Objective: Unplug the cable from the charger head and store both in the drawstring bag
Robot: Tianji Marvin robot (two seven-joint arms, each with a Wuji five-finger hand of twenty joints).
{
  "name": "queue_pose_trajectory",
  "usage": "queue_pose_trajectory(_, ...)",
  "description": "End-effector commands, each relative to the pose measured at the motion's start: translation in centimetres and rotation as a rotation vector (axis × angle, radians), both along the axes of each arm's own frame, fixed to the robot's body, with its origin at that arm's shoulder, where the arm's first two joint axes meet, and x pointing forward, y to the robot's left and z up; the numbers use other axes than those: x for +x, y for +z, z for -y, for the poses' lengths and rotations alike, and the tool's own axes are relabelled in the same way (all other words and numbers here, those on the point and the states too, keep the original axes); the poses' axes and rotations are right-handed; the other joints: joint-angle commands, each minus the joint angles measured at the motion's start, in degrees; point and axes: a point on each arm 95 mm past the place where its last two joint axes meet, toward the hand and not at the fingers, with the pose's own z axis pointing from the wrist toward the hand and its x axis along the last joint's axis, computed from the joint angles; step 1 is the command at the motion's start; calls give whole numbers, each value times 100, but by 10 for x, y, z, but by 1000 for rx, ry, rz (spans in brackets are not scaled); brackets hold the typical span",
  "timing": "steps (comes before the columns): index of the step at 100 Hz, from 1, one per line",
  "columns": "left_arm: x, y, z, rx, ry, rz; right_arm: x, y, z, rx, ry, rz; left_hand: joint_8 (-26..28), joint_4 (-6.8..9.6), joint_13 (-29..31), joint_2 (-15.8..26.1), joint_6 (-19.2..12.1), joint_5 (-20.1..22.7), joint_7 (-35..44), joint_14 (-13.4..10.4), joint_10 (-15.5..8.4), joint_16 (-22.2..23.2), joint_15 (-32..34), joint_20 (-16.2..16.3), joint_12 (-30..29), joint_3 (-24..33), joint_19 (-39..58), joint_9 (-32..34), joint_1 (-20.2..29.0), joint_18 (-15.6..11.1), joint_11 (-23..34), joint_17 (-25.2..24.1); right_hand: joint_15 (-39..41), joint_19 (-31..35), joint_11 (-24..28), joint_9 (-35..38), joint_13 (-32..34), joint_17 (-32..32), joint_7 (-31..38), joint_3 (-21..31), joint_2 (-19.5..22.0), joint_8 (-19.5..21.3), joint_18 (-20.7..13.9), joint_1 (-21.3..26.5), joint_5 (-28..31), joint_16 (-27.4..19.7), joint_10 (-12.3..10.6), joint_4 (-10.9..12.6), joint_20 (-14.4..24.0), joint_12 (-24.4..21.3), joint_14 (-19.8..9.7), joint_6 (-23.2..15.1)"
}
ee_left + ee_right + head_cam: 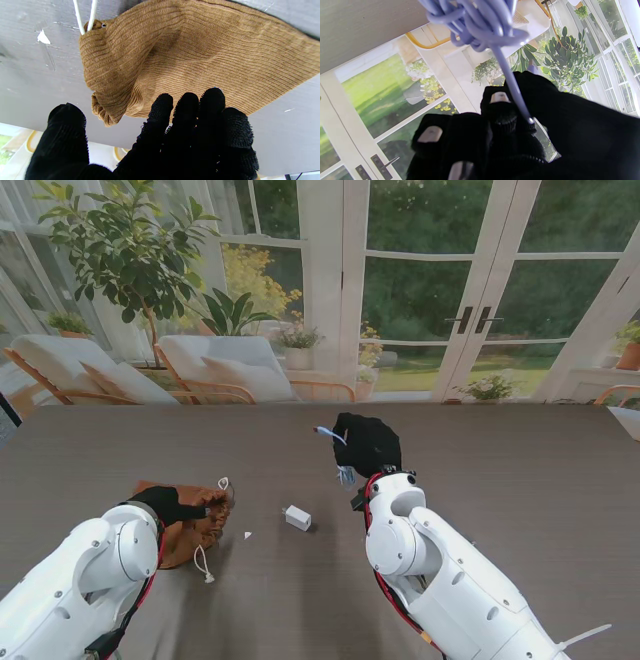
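Cable (480,22): pale blue, bundled in loose coils, hanging from the right hand (368,442) above the table (500,450), at about 12 o'clock from the charger head (297,517). One strand runs down between the right hand's fingertips (498,100), which are curled and pinching it.

Charger head: white, lying alone on the table near centre, unplugged, well apart from the cable.

Drawstring bag (195,525): brown corduroy, flat on the table at 9 o'clock from the charger head, white cord (85,15) trailing from its gathered mouth.

Left hand (190,130): hovers just above the bag, four fingers side by side, thumb apart, gripping nothing.
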Motion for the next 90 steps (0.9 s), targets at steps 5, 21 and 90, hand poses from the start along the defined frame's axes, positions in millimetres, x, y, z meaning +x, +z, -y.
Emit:
queue_pose_trajectory(5,3,-6,0,-9,-4,-31,-2,-2,-3,3,10,-12,122,204,293,144,-28,235,286,94,29,77,204,118,125,-139,418,265,-106,42,148,268,472,1377,413,641,49,3352,981,403,356,688,-549,387,640,101,738,99,336,-40,-867,-856)
queue_pose_trajectory(21,7,-11,1,2,-27,-44,-1,-3,-3,4,9,-14,286,202,452,15,-149,372,639,-14,-135,200,528,97,380,-10,619,451,91,-23,424,471,472,1377,413,641,48,3352,980,402,354,689,-548,386,638,102,733,99,338,-40,-866,-862)
queue_pose_trajectory(90,23,-36,11,-25,-122,12,0,-4,-2,2,7,-16,795,66,2199,-525,-1031,1280,2446,-1588,-1302,809,3745,-546,2607,3333,2453,1864,402,-532,2857,2201,472,1377,413,641,48,3353,982,399,362,689,-555,377,631,107,724,94,342,-42,-869,-870)
